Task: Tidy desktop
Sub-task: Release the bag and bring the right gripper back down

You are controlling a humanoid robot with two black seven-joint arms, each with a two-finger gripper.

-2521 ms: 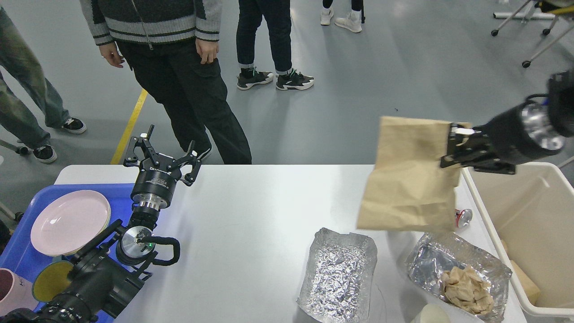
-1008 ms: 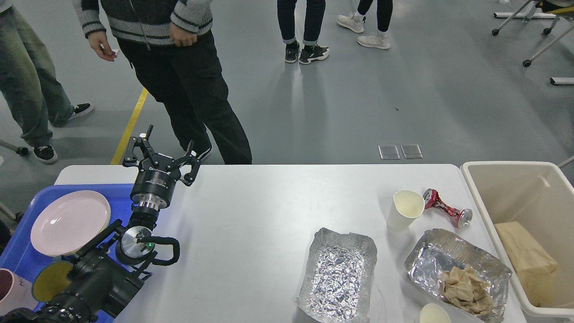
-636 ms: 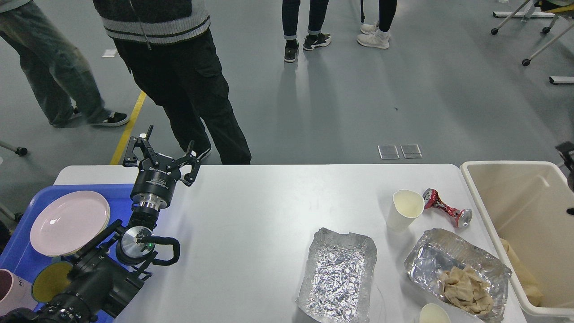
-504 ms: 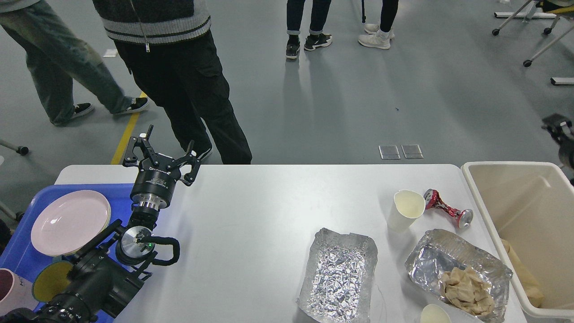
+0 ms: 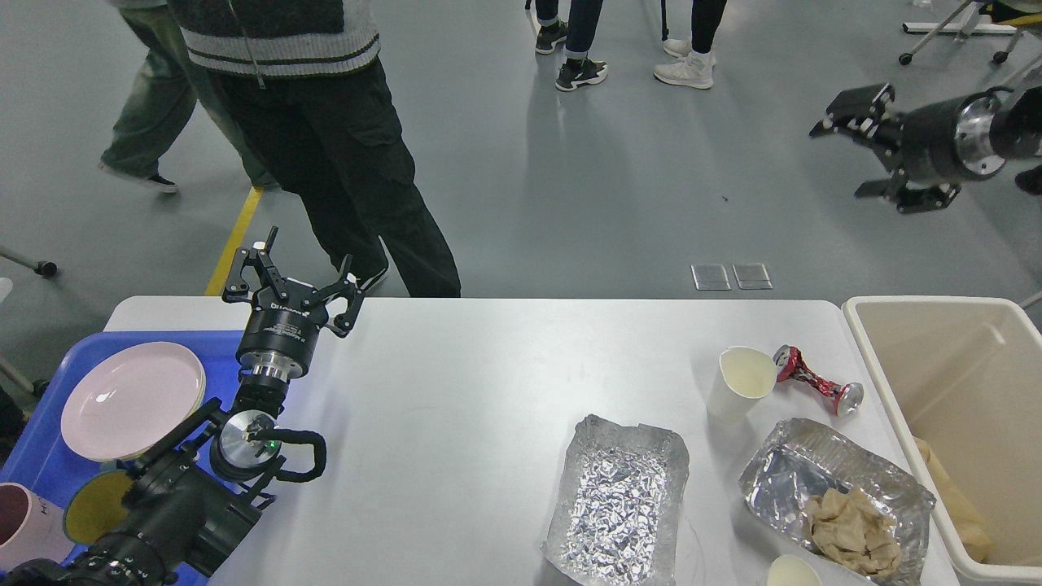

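Note:
The white desktop (image 5: 456, 407) carries an empty foil tray (image 5: 619, 500), a second foil tray (image 5: 838, 496) with crumpled brown paper (image 5: 855, 537), a white paper cup (image 5: 737, 382), a crushed red can (image 5: 814, 382) and another cup's rim (image 5: 794, 572) at the front edge. My left gripper (image 5: 289, 273) is open and empty above the desktop's far left edge. My right gripper (image 5: 863, 142) is open and empty, high in the air beyond the desktop's far right.
A beige bin (image 5: 961, 423) stands at the right with a brown paper bag (image 5: 956, 509) inside. A blue tray (image 5: 49, 456) at the left holds a pink plate (image 5: 130, 399), a yellow dish (image 5: 94, 513) and a mug (image 5: 24, 537). People stand beyond the far edge.
My right gripper let go of the brown paper bag, which now lies in the beige bin. The right arm swung out, then came back in high at the upper right. The left arm has not moved.

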